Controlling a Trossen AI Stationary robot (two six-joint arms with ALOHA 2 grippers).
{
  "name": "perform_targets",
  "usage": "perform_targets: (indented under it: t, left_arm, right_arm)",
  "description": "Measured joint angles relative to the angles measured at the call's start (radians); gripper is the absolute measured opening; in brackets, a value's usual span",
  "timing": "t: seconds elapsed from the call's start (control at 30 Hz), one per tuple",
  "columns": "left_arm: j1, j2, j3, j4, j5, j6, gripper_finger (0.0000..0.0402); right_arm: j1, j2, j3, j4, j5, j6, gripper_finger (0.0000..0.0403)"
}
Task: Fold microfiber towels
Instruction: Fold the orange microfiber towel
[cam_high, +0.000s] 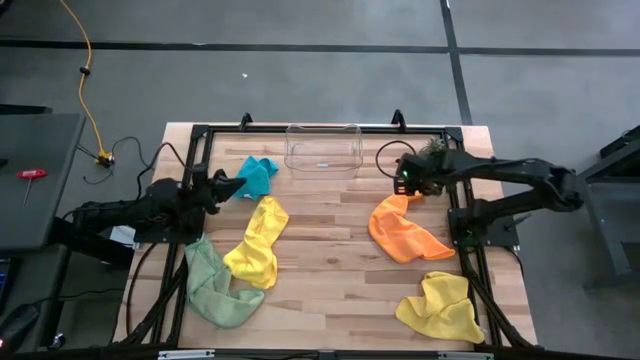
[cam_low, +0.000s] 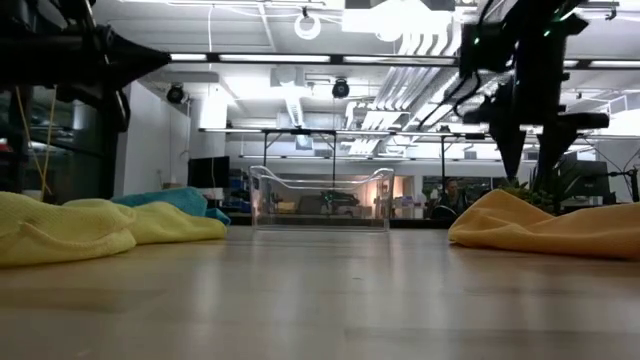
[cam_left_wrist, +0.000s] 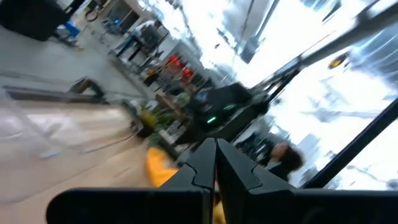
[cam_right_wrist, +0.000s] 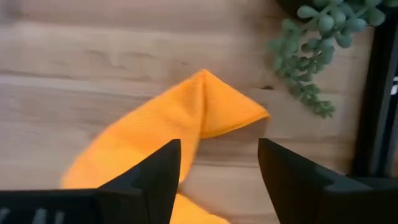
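Several microfiber towels lie crumpled on the wooden table: a teal one at the far left, a yellow one and a light green one nearer on the left, an orange one on the right, and a second yellow one at the near right. My right gripper points down, open, just above the orange towel's far corner. In the low view its fingertips stand clear of the cloth. My left gripper is shut and empty, raised beside the teal towel.
A clear plastic bin stands at the table's far edge in the middle. A small green potted plant sits just beyond the orange towel's corner, close to my right gripper. A black frame runs along the table's sides.
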Motion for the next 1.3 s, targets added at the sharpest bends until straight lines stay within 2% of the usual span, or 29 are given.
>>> perform_targets:
  t: [0.17, 0.37, 0.67, 0.87, 1.03, 1.3]
  left_arm:
    - [0.0, 0.0, 0.004, 0.103, 0.009, -0.047, 0.0003]
    - [0.0, 0.066, 0.096, 0.013, 0.033, -0.01, 0.0]
    - [0.0, 0.344, 0.246, -0.03, 0.044, 0.081, 0.0]
    - [0.0, 0.497, 0.336, -0.029, 0.119, 0.141, 0.0]
    - [0.0, 0.566, 0.391, -0.029, 0.156, 0.206, 0.0]
    - [0.0, 0.604, 0.421, -0.029, 0.156, 0.263, 0.0]
  right_arm:
    - [-0.091, 0.112, 0.0, -0.02, -0.018, -0.209, 0.0213]
    - [-0.129, 0.221, -0.001, -0.029, -0.048, -0.389, 0.0213]
    - [-0.128, 0.343, -0.001, -0.025, 0.024, -0.456, 0.0213]
    - [-0.128, 0.351, -0.001, -0.048, 0.034, -0.512, 0.0213]
    - [-0.128, 0.348, -0.001, -0.096, 0.06, -0.604, 0.0213]
    - [-0.128, 0.348, -0.001, 0.021, 0.081, -0.639, 0.0213]
